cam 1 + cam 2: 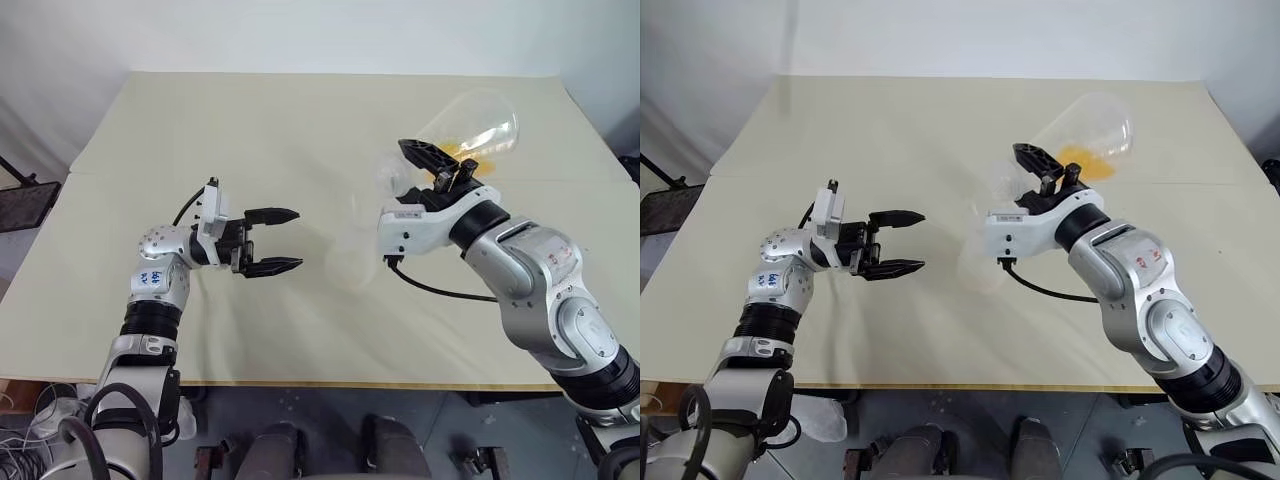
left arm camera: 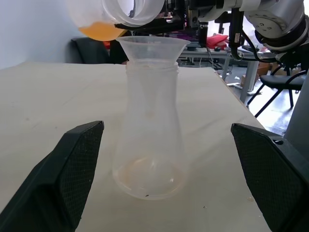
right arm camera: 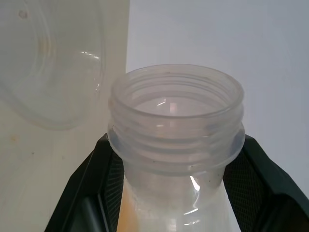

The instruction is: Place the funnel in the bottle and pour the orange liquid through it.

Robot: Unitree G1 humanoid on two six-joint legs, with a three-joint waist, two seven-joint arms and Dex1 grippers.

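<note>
The bottle (image 2: pixel 149 130), a clear conical flask, stands upright on the cream table (image 1: pixel 200 130) with the funnel (image 2: pixel 152 47) seated in its neck. My right gripper (image 1: pixel 440 165) is shut around the threaded neck (image 3: pixel 176 121) of a second clear flask (image 1: pixel 475 120). That flask is tilted, with its mouth just above the funnel's rim. The orange liquid (image 1: pixel 468 150) pools in the tilted flask's body, and no stream shows. My left gripper (image 1: pixel 285 242) is open at the bottle's left, its fingertips stopping short of it.
A black cable (image 1: pixel 440 290) hangs from my right wrist over the table. The table's front edge (image 1: pixel 330 382) runs close to me. Chairs and equipment (image 2: pixel 270 72) stand beyond the table's far side in the left wrist view.
</note>
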